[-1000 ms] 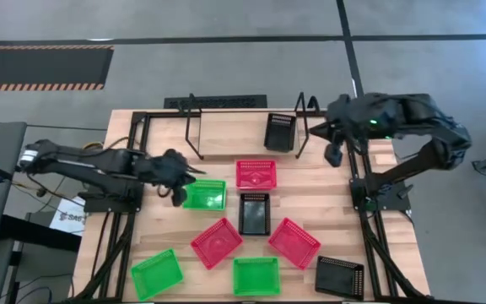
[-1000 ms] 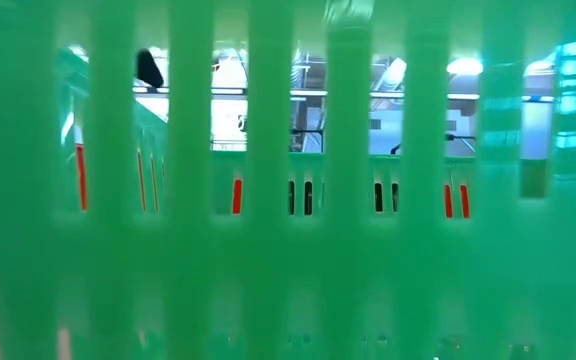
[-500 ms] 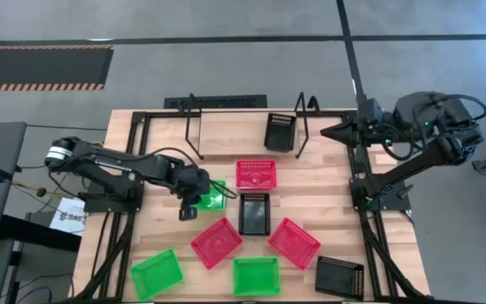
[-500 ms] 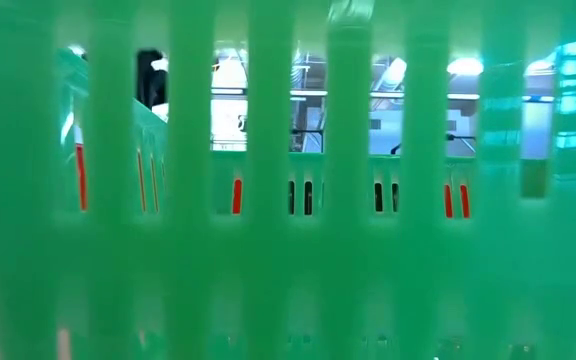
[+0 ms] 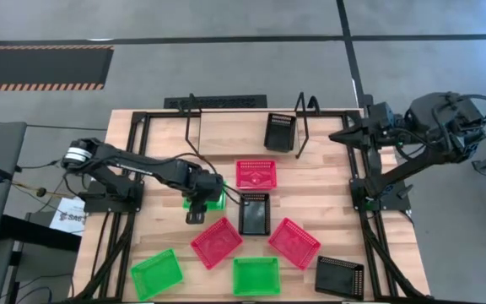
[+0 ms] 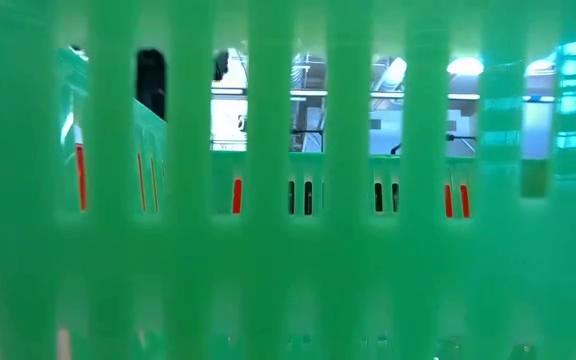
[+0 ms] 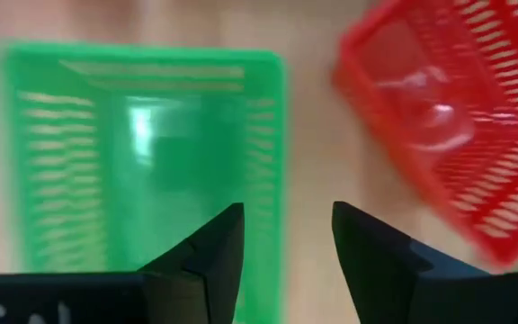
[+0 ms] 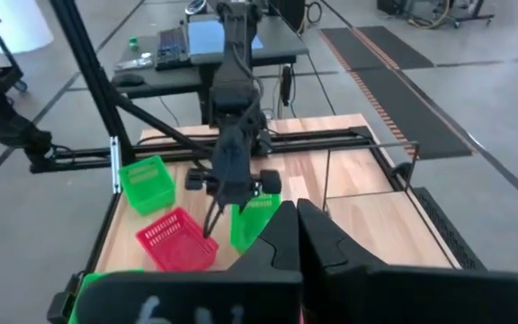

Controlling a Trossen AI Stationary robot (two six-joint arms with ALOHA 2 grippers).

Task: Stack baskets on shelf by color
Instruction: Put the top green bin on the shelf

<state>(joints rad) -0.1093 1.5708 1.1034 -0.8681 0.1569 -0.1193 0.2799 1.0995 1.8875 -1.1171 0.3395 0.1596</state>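
Note:
My left gripper hangs open, pointing down over a green basket that lies on the tabletop. One finger is above the basket's inside and the other above bare wood, with the near long wall between them. I see no touch. My right gripper is shut on nothing, raised at the table's far right. The shelf carries one black basket at its right end.
Loose on the table are red baskets, black baskets and green baskets. A green basket wall stands right in front of the low view and fills it.
My left gripper has gone toward the table's right and near edges and down, tipping to point down over the green basket, which has stayed put. My right gripper has drawn back from the shelf toward the table's right edge, risen and turned more level.

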